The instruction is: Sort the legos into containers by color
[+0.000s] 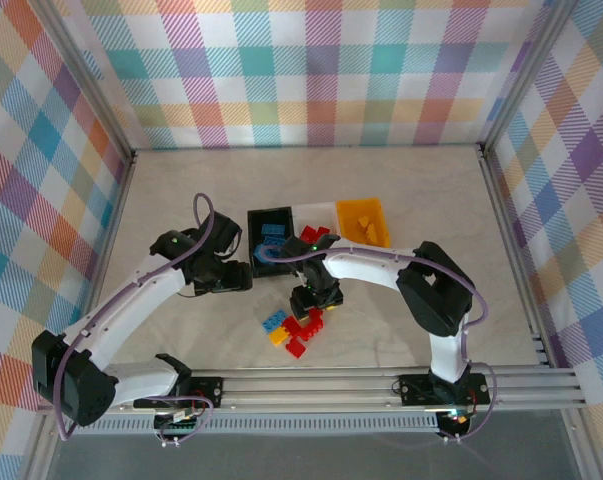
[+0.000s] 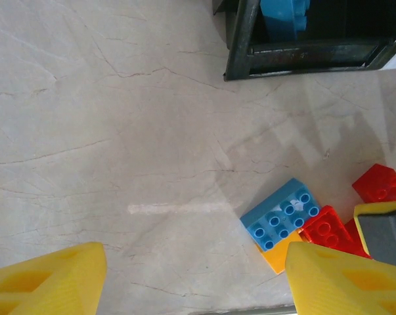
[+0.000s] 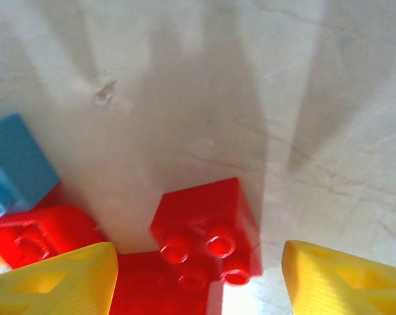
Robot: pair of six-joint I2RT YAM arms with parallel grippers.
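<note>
Spreading wide over bare table [image 2: 119,131], the left gripper [image 2: 196,269] is released, with nothing between its yellow fingers [image 2: 46,282]. Open marble lies to its left and the black bin [image 2: 303,56] stands ahead. The right gripper [image 3: 199,275] hangs low over the loose legos [image 1: 293,330], jaws parted. A red brick [image 3: 207,226] sits between them, clear of the right pad.

From above, the pile lies near the front rail [image 1: 311,380], just before the black bin, the white bin [image 1: 326,212] and the yellow-orange bin [image 1: 364,220], which stand in a row. Free floor runs to the plaid walls [image 1: 321,70] behind and on both sides.

The left wrist view adds a blue piece [image 2: 283,16] inside the black bin and a blue brick [image 2: 283,213] lying on a yellow one [image 2: 280,254]. The top view adds yellow bricks [image 1: 371,230] in the yellow-orange bin.
</note>
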